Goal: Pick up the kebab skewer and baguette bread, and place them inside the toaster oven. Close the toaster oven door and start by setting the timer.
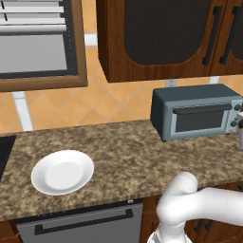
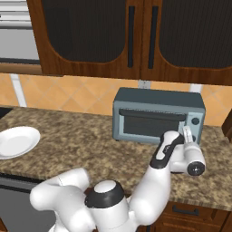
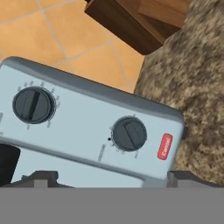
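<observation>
On the granite counter [image 1: 123, 152], the toaster oven door [image 2: 149, 123] is shut. The gripper [image 3: 109, 177], jaws wide and apparently empty, faces the oven's control panel; next, centre on a timer knob [image 3: 129, 133] and grip it.

Kitchen, granite counter [image 1: 142, 152], wooden wall cabinets [image 2: 136, 36], toaster oven [image 2: 156, 115], tiled backsplash [image 1: 109, 102]

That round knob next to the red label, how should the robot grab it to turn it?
Pinch the raised bar across the knob, probably coming straight at the toaster oven front panel. The bar gives two flat sides to squeeze; the open end effector already faces that panel.
</observation>
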